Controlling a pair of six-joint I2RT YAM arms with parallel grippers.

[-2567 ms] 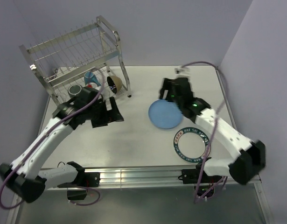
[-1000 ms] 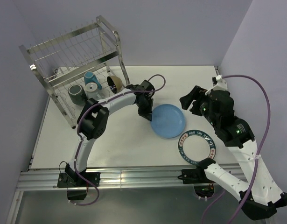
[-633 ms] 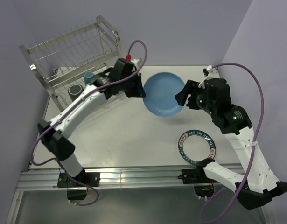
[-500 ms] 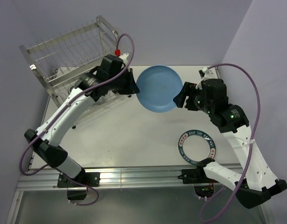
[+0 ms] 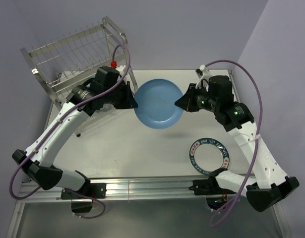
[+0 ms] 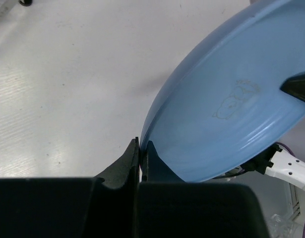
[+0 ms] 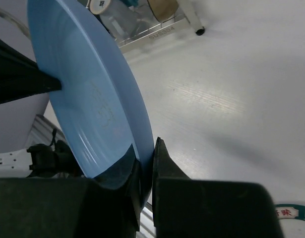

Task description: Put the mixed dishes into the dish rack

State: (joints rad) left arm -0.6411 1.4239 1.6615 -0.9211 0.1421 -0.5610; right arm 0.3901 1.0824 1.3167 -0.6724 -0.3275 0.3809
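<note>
White table (image 5: 117, 148) below; left gripper (image 6: 139, 146), right gripper (image 7: 152, 148) pinch light-blue plate (image 5: 158, 105).

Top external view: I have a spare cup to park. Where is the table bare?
Bare table lies near the front edge, between the left arm and the white plate with dark lettered rim. Crowded: mid-table, where left pincer and right pincer clamp the round light-blue plate, and by the steel wire rack.

The light-blue plate (image 5: 158, 106) looks glazed, smooth and glossy, with soft highlights along its faint ridges. The dish rack (image 5: 78, 52) is shiny steel wire, while the white table (image 5: 122, 144) is matt with fine brushed streaks.
</note>
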